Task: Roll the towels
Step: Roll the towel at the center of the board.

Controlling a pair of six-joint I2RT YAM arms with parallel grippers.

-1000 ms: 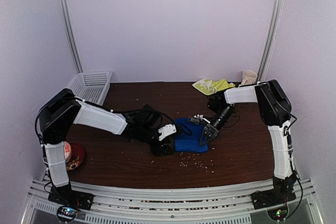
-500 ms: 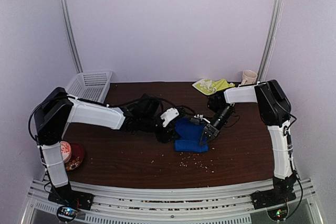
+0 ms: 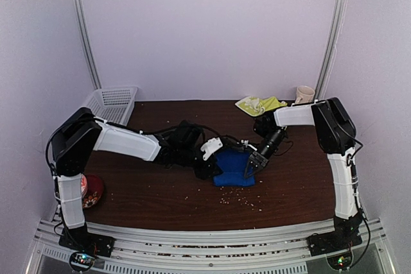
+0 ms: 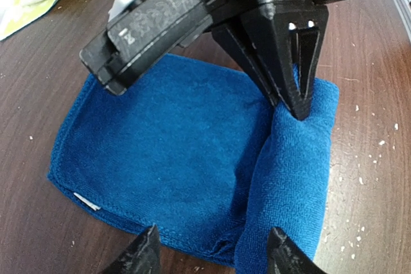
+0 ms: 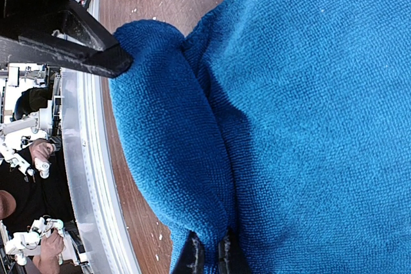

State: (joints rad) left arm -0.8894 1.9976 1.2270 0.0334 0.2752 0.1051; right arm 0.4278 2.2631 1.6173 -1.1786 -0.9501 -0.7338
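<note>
The blue towel [image 3: 231, 170] lies mid-table with its near edge turned up into a thick roll [image 4: 292, 178]. My right gripper [image 5: 209, 258] is shut on the end of that roll [image 5: 173, 158], pinching the cloth at the towel's right side [image 3: 248, 169]. My left gripper [image 4: 213, 256] is open at the towel's left edge [image 3: 209, 158]. Its fingertips [image 4: 140, 256] straddle the flat part and the roll's other end, holding nothing. The yellow-green towel [image 3: 260, 103] lies crumpled at the back of the table, far from both grippers.
A white basket [image 3: 112, 104] sits at the back left corner and a pale mug [image 3: 305, 94] at the back right. A red object [image 3: 90, 190] lies by the left arm's base. Crumbs [image 3: 241, 200] dot the wood in front of the blue towel.
My left gripper has swung from the towel's front left corner toward the back, then settled at its left edge. The right gripper has stayed put, still pinching the roll.
</note>
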